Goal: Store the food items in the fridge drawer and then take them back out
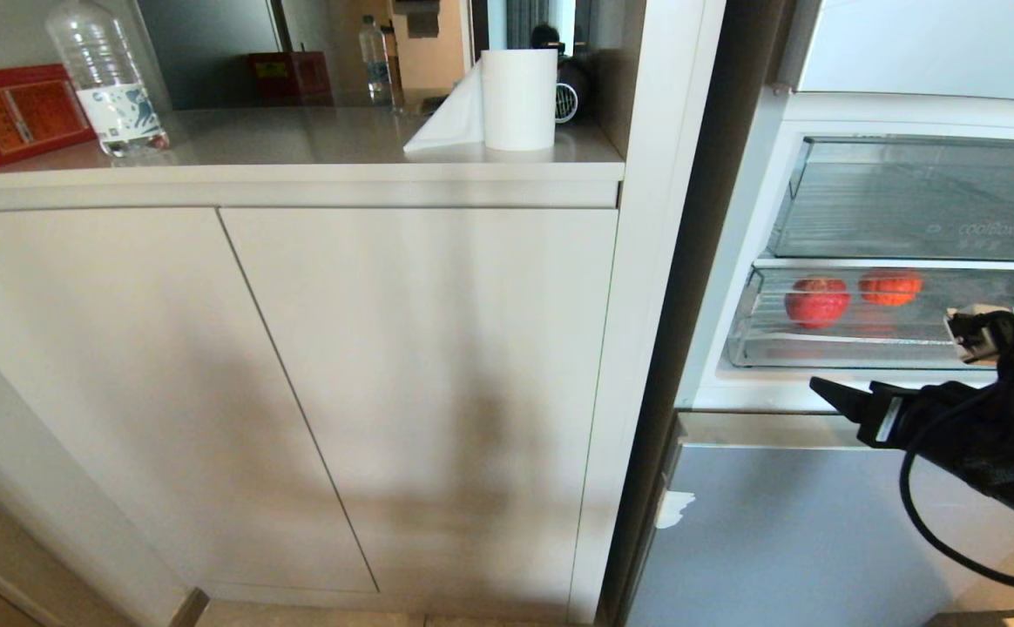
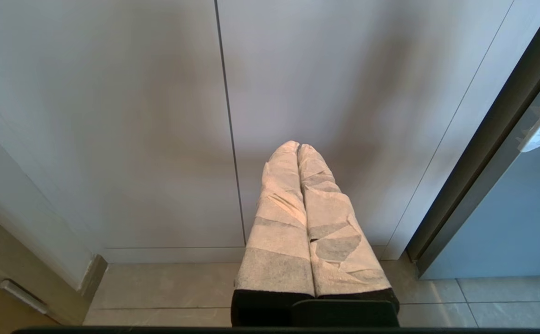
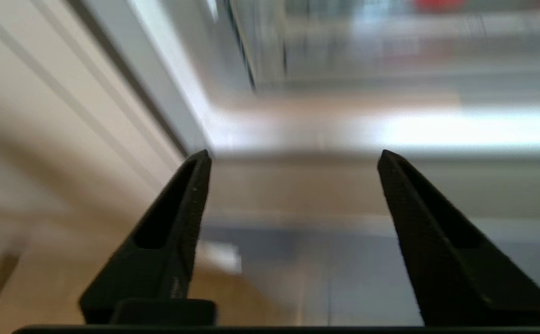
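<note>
A: What was seen inside the open fridge?

B: Two clear containers were stacked there. The upper one, a clear bin (image 1: 925, 200) with faint lettering on its front, appeared to hold nothing. Below it, the fridge drawer (image 1: 821, 353), wide, shallow and transparent, was found with two food items resting on its ribbed floor.

A: How were those described?

B: A round red fruit (image 1: 817, 301) was noted toward the drawer's left part, and a more orange, slightly ribbed one (image 1: 890, 286) just beside it, farther back. Both were seen through the clear plastic, apart from any gripper.

A: And the grippers?

B: The right gripper (image 3: 293, 160) was held in front of the fridge, below the drawer's front lip, its black fingers (image 3: 177, 222) spread well apart with nothing between them. The left gripper (image 2: 298, 147) was pointed at the pale cabinet doors (image 2: 158, 116), low near the tiled floor (image 2: 168, 287); its tape-wrapped fingers (image 2: 279, 218) were pressed together on nothing.

A: Anything on the counter?

B: A water bottle (image 1: 106, 78), a red box (image 1: 10, 113) and a paper towel roll (image 1: 517, 97) were observed there.
</note>
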